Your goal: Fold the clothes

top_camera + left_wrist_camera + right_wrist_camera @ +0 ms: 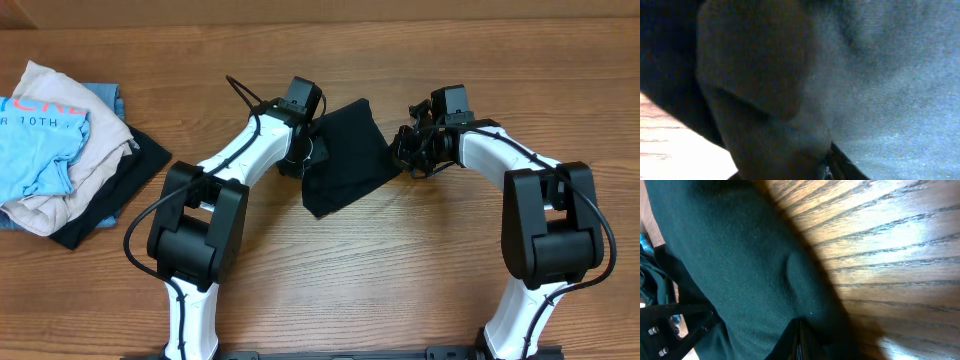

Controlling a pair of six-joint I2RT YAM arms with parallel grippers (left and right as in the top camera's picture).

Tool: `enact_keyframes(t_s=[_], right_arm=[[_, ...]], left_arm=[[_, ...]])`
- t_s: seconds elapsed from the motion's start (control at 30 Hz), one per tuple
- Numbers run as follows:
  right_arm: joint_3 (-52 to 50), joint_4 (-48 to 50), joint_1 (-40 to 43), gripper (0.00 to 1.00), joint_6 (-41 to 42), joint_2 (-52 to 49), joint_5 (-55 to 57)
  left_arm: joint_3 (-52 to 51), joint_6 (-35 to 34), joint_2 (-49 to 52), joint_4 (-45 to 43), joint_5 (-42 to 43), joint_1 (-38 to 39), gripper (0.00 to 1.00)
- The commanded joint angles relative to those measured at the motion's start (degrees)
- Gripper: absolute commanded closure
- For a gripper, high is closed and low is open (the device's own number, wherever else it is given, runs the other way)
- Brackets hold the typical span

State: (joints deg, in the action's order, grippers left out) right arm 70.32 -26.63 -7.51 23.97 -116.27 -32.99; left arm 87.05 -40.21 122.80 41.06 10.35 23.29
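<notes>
While both arms reach inward, the black T-shirt (pixel 345 155) sits folded in the middle of the wooden table (pixel 400 270), between them.
At its right corner the right gripper (pixel 402 160) is pinched closed on the cloth. The left gripper (pixel 306 150) meets the left edge, and fabric fills its camera, so I cannot tell how its jaws stand.
</notes>
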Motion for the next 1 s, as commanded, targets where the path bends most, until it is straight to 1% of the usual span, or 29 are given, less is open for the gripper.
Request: enact_keyframes(t_s=[0.0,0.03,0.13,0.17,0.33,0.37,0.4,0.43,0.47,0.5,0.53,0.57,0.67,0.77,0.97], right_arm=[[-1.33,-0.48,-0.2,0.96,0.02,0.11,1.86],[-1.33,-0.48,-0.2,0.96,0.02,0.11,1.88],[-0.42,0.59,0.07,0.96,-1.14,1.18,1.92],[0.44,0.35,0.39,0.96,-1.53,2.34,2.01],[2.21,0.37,4.52,0.95,-1.53,12.35,1.97],[2.21,0.07,6.38,0.88,-1.53,14.84,2.1],[2.21,-0.35,8.11,0.69,-1.53,16.48,2.1],[2.21,-1.01,9.79,0.62,-1.53,17.68,2.1],[2.19,-1.73,11.13,0.48,-1.53,18.32,2.1],[2.19,-2.93,12.87,0.3,-1.51,18.6,2.1],[2.16,-4.0,14.01,0.07,-1.51,18.58,2.12],[2.12,-5.14,14.99,0.0,-1.51,18.47,2.27],[2.12,-6.29,16.37,0.0,-1.51,18.43,5.66],[2.12,-6.27,16.37,0.0,-1.49,18.45,8.13],[2.12,-6.27,16.37,0.0,-1.49,18.43,8.13]], left_arm=[[-2.95,-0.09,2.71,0.85,-1.99,0.37,0.85],[-2.95,-0.07,2.71,0.87,-1.99,0.37,0.96],[-2.78,0.04,2.71,-0.11,-1.99,-0.13,0.96],[-2.38,1.31,2.71,-0.46,-1.99,-0.46,0.96],[1.68,6.49,2.64,1.73,-2.01,-2.05,0.96],[3.02,7.72,2.64,2.34,-2.01,-2.4,0.96],[4.48,8.79,2.64,2.86,-2.01,-2.71,0.96],[5.84,9.25,2.64,3.34,-2.14,-2.99,0.96],[7.15,9.42,2.64,3.87,-2.32,-3.19,0.96],[9.29,9.7,2.64,4.94,-2.93,-3.52,0.96],[10.99,10.43,2.64,5.68,-3.41,-3.78,0.96],[12.68,11.41,2.64,6.16,-3.41,-3.98,0.96],[17.51,14.56,2.64,7.65,-3.48,-4.2,0.96],[21.03,14.56,2.54,9.64,-5.27,-4.2,0.96],[25.22,15.47,1.16,13.33,-13.46,-4.22,0.96]])
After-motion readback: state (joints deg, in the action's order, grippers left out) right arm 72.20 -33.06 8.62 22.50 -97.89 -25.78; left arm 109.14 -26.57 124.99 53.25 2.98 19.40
